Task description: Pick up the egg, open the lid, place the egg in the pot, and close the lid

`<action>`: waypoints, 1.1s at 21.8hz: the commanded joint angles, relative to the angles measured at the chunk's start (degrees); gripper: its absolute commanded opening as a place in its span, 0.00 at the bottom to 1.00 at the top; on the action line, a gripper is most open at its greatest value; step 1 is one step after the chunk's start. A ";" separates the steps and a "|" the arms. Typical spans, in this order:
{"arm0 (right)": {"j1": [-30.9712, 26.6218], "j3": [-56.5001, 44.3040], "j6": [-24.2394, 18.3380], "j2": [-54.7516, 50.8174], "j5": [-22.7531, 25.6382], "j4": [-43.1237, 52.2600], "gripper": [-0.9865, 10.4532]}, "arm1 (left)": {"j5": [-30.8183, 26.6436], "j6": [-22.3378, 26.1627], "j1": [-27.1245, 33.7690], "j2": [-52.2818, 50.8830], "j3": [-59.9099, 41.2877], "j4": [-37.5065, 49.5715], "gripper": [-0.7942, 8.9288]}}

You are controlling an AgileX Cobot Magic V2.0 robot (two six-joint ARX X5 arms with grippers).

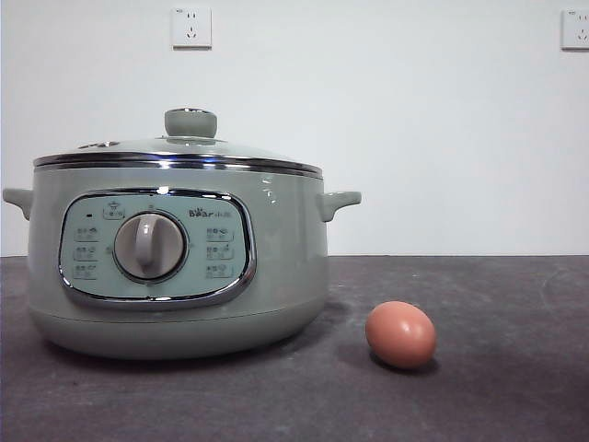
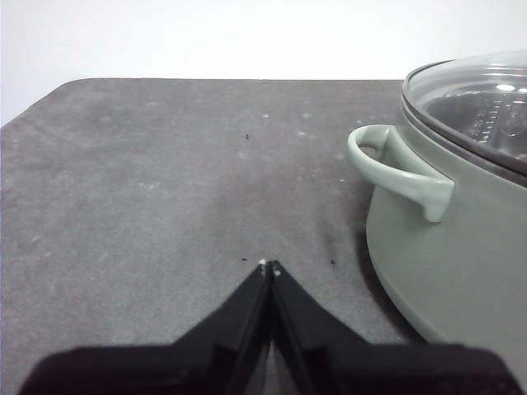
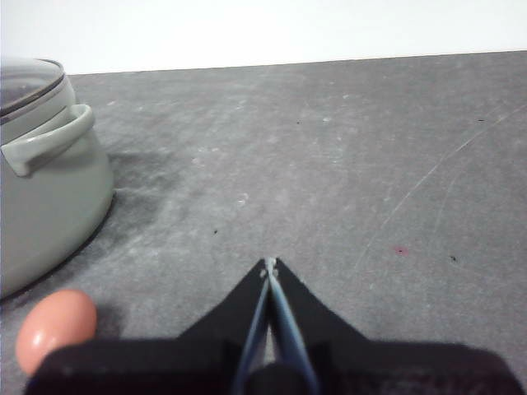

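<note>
Pot (image 1: 179, 276): stood on the dark grey table (image 1: 497, 387), its dial and control panel facing the front camera, one small handle out at each side.
Lid (image 1: 179, 152): sat closed on the pot, chrome rim flush all round, pale green knob upright on top; steam-like blur or reflections showed under the glass in the left wrist view.
Egg (image 1: 400, 334): lay on its side on the table just beside the pot, off the pot's front corner on the side of the handle that the right wrist view shows, not touching the pot.
Left gripper (image 2: 269, 265): jaws pressed together to a point with nothing between them; it hung above bare table beside the pot, near the pot's handle (image 2: 403, 169) on that side and clear of it.
Right gripper (image 3: 270, 263): jaws closed tip to tip, gripping nothing; it hung over open table on the pot's other side, with the egg (image 3: 56, 329) near its base at one flank and the pot (image 3: 49, 206) further off past the egg.
Arms in the front view: neither showed there.
Wall behind the pot: white, with one socket (image 1: 191, 28) above the lid's knob and another (image 1: 575, 29) well off to the side.
</note>
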 commanded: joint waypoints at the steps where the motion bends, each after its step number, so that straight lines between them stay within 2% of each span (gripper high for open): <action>1: -0.02 -0.42 1.25 0.00 -0.57 -0.92 0.09 | 0.48 -1.81 0.11 -0.15 -0.87 0.28 0.08; 3: -0.02 -0.42 5.99 0.00 -0.68 -0.92 0.09 | 1.46 -5.11 0.11 -0.15 -0.87 0.28 0.08; 8: -0.02 -0.42 24.41 0.00 -0.50 -0.79 0.09 | 6.19 -17.33 0.11 -0.15 -0.87 0.57 0.08; 11: -0.02 -0.42 30.40 0.00 -0.26 -0.79 0.09 | 8.07 -21.27 0.11 -0.15 -0.87 1.25 0.08; 20: -0.02 1.16 31.02 0.00 -3.65 -1.20 0.08 | 14.53 -22.25 0.11 -0.15 0.17 2.12 0.08; 24: -0.02 4.17 30.99 0.11 -3.63 -1.90 0.08 | 15.32 -22.23 0.11 -0.15 3.74 -1.09 0.07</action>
